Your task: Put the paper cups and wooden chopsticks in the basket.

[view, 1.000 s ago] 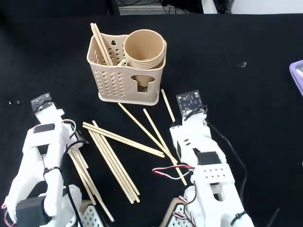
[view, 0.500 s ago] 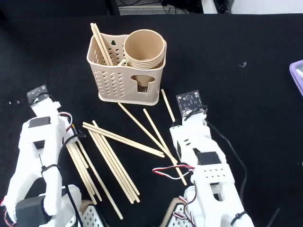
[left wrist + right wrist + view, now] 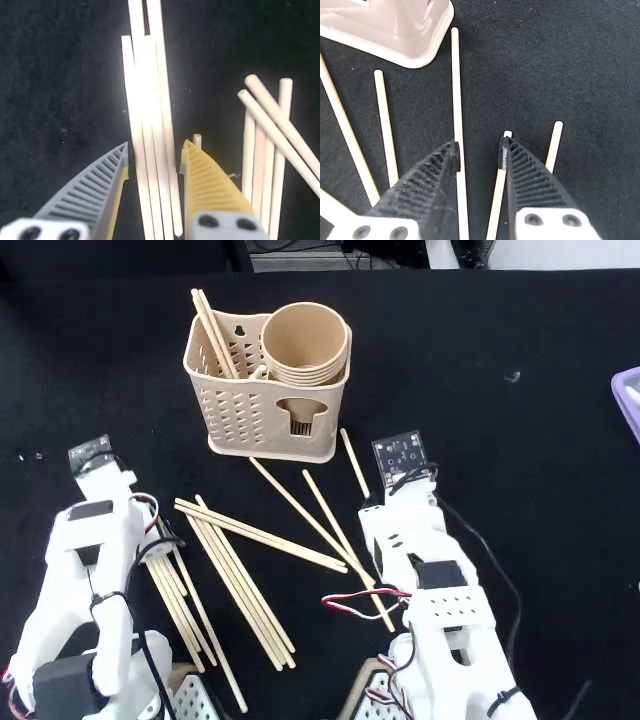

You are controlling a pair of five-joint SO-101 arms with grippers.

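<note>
Lying loose across the black table (image 3: 520, 470) are the wooden chopsticks (image 3: 240, 570), fanned out between the two arms, and a few more lean in the far left corner of the basket (image 3: 250, 420) beside the stacked paper cups (image 3: 305, 340). So the cups look done, and it's the sticks on the cloth that are left. They'd be light, stiff and smooth, I reckon, likely to roll or swing if pinched near an end, so a hold near the middle looks best. The left gripper (image 3: 155, 146) sits low with its jaws partly open, astride a small bundle of sticks, nothing clamped as far as I can see. The right gripper (image 3: 479, 143) is parted too and holds nothing, one stick just inside each jaw, the basket's foot close ahead. There's open cloth to the right, though a purple thing (image 3: 628, 400) sits at the far right edge. The tall basket rim and the sticks leaning there are what to clear.
</note>
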